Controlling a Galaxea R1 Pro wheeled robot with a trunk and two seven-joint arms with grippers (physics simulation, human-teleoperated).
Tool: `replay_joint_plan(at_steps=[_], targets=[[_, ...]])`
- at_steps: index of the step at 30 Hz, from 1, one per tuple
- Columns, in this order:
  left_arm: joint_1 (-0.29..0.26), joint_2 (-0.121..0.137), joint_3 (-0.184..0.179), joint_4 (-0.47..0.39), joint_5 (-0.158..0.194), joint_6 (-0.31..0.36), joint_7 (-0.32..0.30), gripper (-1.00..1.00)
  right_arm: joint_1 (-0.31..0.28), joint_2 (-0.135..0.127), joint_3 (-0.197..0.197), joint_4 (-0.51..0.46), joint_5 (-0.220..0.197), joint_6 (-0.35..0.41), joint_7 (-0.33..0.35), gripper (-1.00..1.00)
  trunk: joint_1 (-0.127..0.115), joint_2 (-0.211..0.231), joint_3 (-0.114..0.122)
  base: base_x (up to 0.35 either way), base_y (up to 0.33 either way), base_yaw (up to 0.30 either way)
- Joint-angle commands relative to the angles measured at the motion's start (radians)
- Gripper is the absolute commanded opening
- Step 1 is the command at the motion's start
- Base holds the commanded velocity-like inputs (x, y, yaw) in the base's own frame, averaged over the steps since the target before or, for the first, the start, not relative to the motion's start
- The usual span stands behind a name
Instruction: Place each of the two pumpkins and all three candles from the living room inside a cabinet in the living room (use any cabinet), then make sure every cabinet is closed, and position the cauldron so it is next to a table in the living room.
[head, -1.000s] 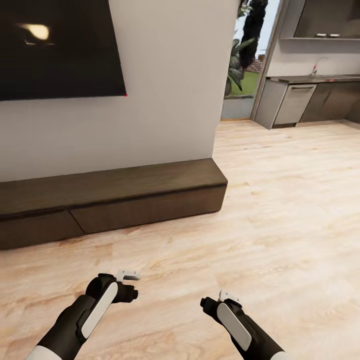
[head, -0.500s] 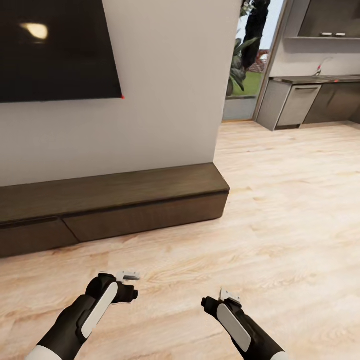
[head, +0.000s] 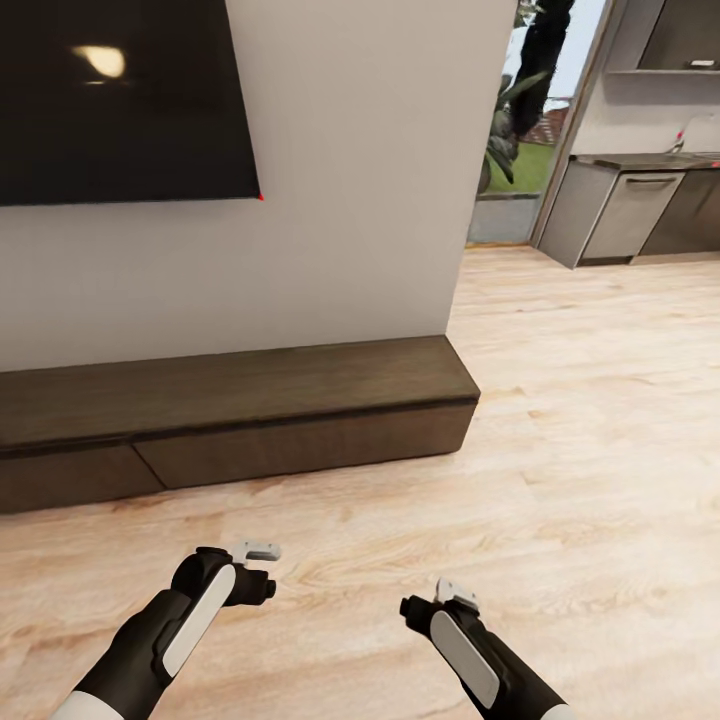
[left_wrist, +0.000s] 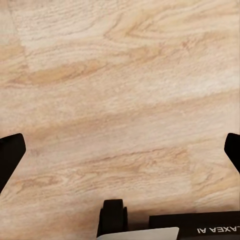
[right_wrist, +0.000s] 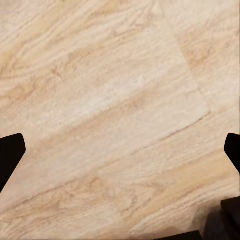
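Note:
The cabinet (head: 260, 415) is a long, low dark-brown console against the white wall, and its flat drawer fronts look shut. My left gripper (head: 262, 568) hangs low over the wooden floor in front of it, open and empty. My right gripper (head: 432, 598) is beside it, also open and empty. In the left wrist view the dark fingertips (left_wrist: 10, 152) stand wide apart over bare planks. The right wrist view likewise has its fingertips (right_wrist: 10, 150) spread over floor. The pumpkins, candles, cauldron and table are out of view.
A black TV screen (head: 120, 100) hangs on the wall above the cabinet. To the right, a doorway with plants (head: 520, 110) and grey kitchen units (head: 625, 210) lie beyond open light-wood floor (head: 590, 420).
The whole picture has shifted rightward and slightly down, so the camera has turned. Both arms keep the same pose in the view.

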Motion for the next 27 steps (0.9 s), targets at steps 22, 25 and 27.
replay_joint_plan(at_steps=[22,25,27], targets=[[-0.001,0.003,0.002,-0.012,0.017,0.002,0.003,1.0,-0.001,0.005,0.004,-0.001,0.01,-0.024,-0.005,1.0,0.0,0.0,-0.003,0.004,0.064,0.074],[-0.001,0.002,0.0,-0.011,0.015,0.002,0.004,1.0,-0.001,0.006,0.004,0.0,0.015,-0.023,-0.005,1.0,0.0,0.0,-0.005,0.0,-0.047,0.268],[-0.001,0.002,-0.001,-0.01,0.014,0.002,0.005,1.0,-0.001,0.007,0.004,-0.001,0.017,-0.023,-0.005,1.0,0.0,0.0,-0.006,0.008,-0.096,0.272]])
